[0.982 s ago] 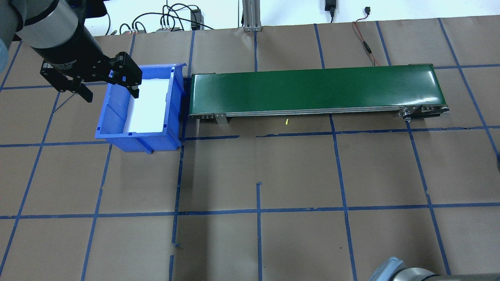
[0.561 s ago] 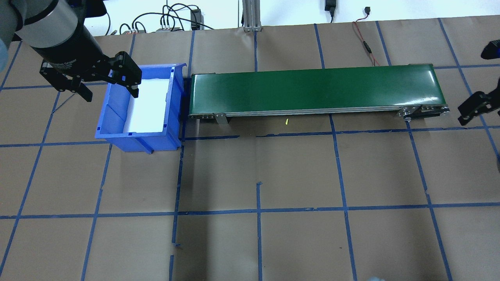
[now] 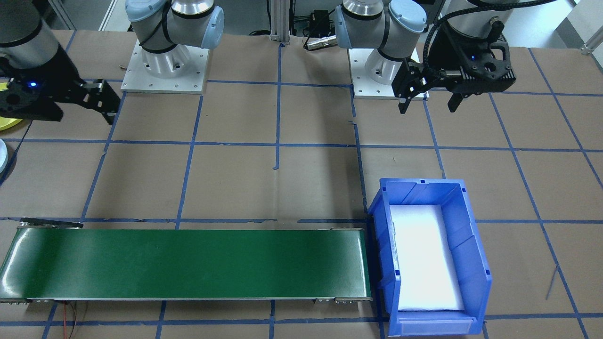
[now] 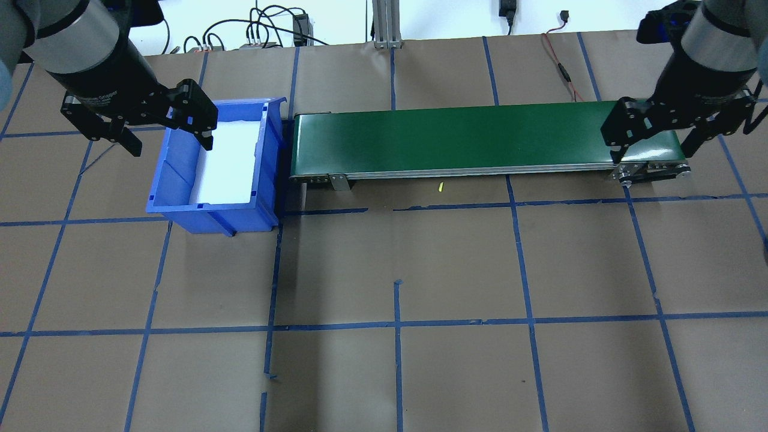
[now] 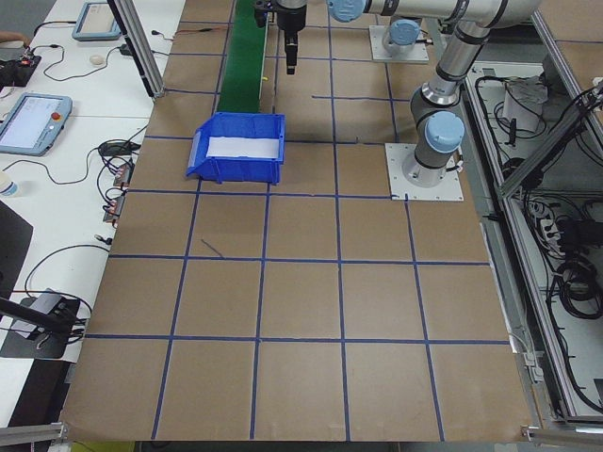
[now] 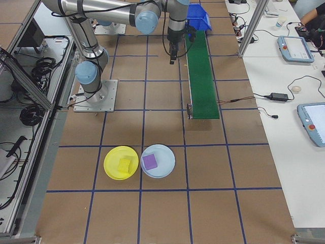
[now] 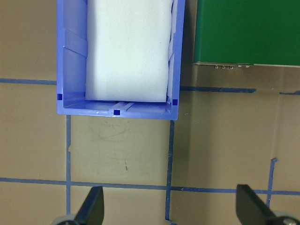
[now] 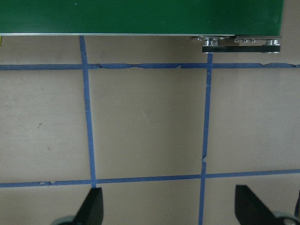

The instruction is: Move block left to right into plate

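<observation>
six views, shared conveyor

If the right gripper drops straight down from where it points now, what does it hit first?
Most likely bare table paper. The right gripper, open, looks down at brown paper just beside the green conveyor, whose end stays outside the fingers. Height is unclear.

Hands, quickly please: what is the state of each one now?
Left hand: open, holding nothing.
Right hand: open, holding nothing.

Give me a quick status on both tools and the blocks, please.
Left tool open over blue bin. Right tool open over conveyor end. Yellow block, purple block already plated. Nothing obstructing.
</observation>
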### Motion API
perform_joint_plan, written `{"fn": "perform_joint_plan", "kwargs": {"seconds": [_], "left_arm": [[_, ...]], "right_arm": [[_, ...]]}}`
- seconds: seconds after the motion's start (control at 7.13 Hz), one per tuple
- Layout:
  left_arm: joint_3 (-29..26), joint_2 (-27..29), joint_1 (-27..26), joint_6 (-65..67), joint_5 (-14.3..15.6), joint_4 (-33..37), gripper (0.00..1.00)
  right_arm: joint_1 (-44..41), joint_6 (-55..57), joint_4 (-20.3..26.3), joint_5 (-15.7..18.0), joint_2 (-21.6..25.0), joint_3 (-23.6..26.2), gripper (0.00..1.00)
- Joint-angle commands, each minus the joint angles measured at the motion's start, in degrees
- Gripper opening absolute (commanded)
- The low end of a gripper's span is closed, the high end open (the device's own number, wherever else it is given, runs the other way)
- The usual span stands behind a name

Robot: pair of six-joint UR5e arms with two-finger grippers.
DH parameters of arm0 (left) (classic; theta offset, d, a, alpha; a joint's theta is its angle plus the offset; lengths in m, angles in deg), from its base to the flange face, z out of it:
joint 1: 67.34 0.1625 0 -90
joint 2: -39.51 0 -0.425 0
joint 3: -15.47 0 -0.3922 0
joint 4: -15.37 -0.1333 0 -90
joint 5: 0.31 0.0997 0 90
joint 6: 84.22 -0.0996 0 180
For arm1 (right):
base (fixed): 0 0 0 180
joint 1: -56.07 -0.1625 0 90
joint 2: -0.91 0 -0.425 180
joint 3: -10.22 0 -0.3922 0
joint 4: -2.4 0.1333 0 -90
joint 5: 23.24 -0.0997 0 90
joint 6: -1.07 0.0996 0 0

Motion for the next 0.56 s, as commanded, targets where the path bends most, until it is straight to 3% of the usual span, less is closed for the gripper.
{"fn": "perform_joint_plan", "kwargs": {"seconds": [0.0, 0.14, 0.42], "left_arm": [[0.0, 0.02, 0.0, 0.0, 0.03, 0.0, 1.0], [0.0, 0.02, 0.09, 0.0, 0.12, 0.0, 1.0], [0.09, -0.07, 0.0, 0.0, 0.12, 0.0, 1.0]], "right_arm": [[-8.83, 6.89, 1.41, -0.47, -0.12, -0.18, 1.0], [-9.3, 6.91, 1.41, -2.04, -0.21, 0.26, 1.0], [-8.95, 6.91, 1.5, -1.8, -0.29, 0.35, 1.0]]}}
